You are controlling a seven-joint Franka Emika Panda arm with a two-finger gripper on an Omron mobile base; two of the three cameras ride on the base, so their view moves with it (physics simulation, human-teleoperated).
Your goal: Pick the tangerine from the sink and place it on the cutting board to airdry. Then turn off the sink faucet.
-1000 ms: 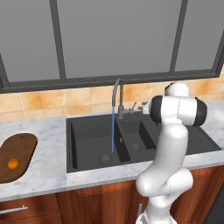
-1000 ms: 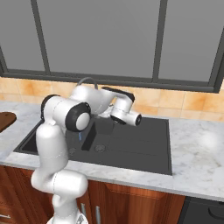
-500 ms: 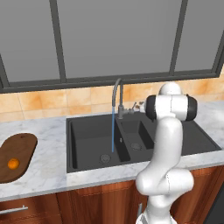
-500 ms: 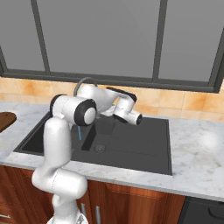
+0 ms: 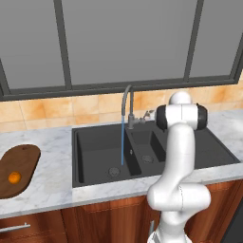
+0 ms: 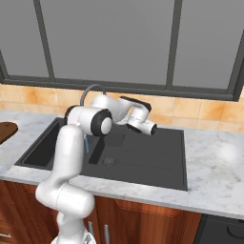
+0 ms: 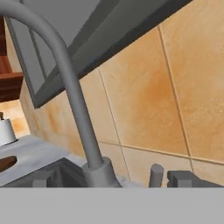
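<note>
The tangerine (image 5: 14, 177) sits on the cutting board (image 5: 21, 163) at the lower left of the left base view, well apart from the sink (image 5: 95, 147) in the middle of the frame. A thin blue stream of water (image 5: 122, 142) falls from the spout of the faucet (image 5: 126, 102) into the large basin, landing close to the round drain (image 5: 113, 171). The gripper (image 5: 146, 114), its fingers spread wide and holding nothing, is just right of the faucet's base, close to the small side lever (contact cannot be told). In the hand view the faucet neck (image 7: 72, 89) curves up through the left of the frame before the orange wall tiles (image 7: 175, 96).
</note>
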